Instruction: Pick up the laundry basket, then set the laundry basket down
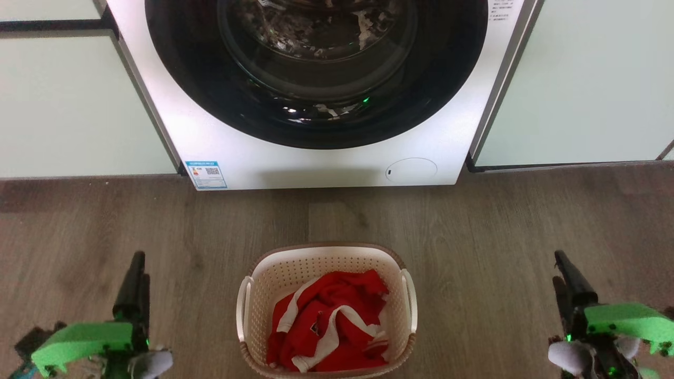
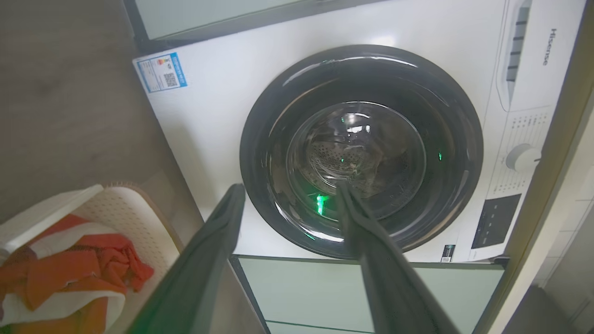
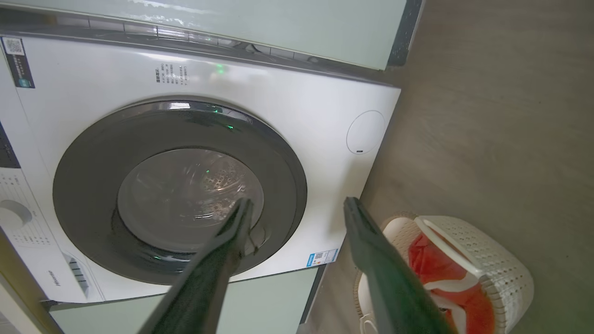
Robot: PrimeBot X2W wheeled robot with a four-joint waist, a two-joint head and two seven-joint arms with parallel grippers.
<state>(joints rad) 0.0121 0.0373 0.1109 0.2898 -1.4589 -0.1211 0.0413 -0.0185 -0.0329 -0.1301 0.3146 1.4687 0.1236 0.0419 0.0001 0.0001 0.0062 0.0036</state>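
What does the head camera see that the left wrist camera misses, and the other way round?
The head view adds the right gripper and the round flap low on the washing machine. The left wrist view adds the machine's dial and dark display. Both share the machine's door, its blue label, the laundry basket with red and white clothes, the left gripper and the wood floor.

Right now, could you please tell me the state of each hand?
Left hand: open, holding nothing.
Right hand: open, holding nothing.
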